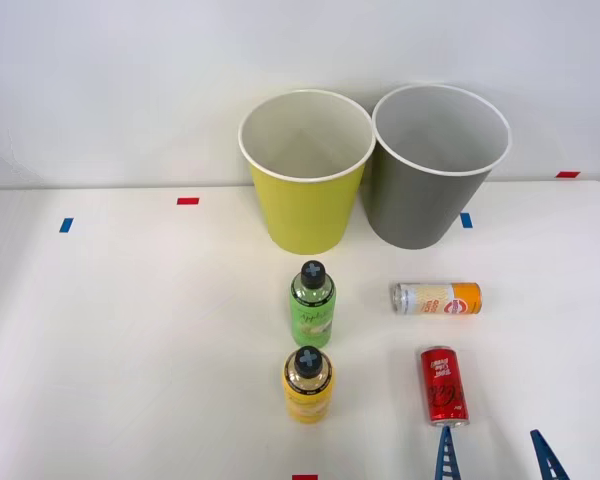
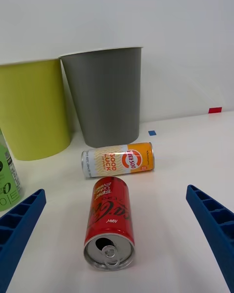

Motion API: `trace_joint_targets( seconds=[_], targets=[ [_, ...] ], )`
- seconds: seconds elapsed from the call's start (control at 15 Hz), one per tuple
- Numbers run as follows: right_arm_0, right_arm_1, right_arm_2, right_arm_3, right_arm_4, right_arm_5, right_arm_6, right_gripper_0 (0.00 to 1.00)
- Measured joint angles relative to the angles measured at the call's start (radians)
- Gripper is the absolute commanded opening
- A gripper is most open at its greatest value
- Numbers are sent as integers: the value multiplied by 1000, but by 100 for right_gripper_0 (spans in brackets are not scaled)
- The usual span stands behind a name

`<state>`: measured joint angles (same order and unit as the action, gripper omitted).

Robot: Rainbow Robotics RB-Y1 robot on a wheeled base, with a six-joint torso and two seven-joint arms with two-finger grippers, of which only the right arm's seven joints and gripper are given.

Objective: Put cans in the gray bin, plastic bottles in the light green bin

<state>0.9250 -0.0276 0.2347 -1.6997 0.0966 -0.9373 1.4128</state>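
Note:
A red can (image 1: 443,385) (image 2: 109,221) lies on its side on the white table, its opened top end nearest the wrist camera. Beyond it an orange and silver-white can (image 1: 436,298) (image 2: 117,159) lies crosswise. The green bottle (image 1: 312,304) (image 2: 7,175) and the yellow bottle (image 1: 308,384) stand upright to the left, both black-capped. At the back stand the light green bin (image 1: 306,170) (image 2: 31,108) and, to its right, the gray bin (image 1: 436,165) (image 2: 105,94). My right gripper (image 1: 495,452) (image 2: 117,244) is open near the table's front edge, just before the red can, holding nothing.
Small red tape marks (image 1: 187,201) and blue tape marks (image 1: 66,225) dot the table (image 1: 130,330). A pale wall rises right behind the bins. The table's left half holds only tape marks.

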Motion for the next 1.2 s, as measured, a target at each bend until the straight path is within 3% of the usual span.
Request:
trace_joint_targets(
  seconds=[1.2],
  targets=[
    [0, 0, 0, 0, 0, 0, 0, 100]
  ],
)
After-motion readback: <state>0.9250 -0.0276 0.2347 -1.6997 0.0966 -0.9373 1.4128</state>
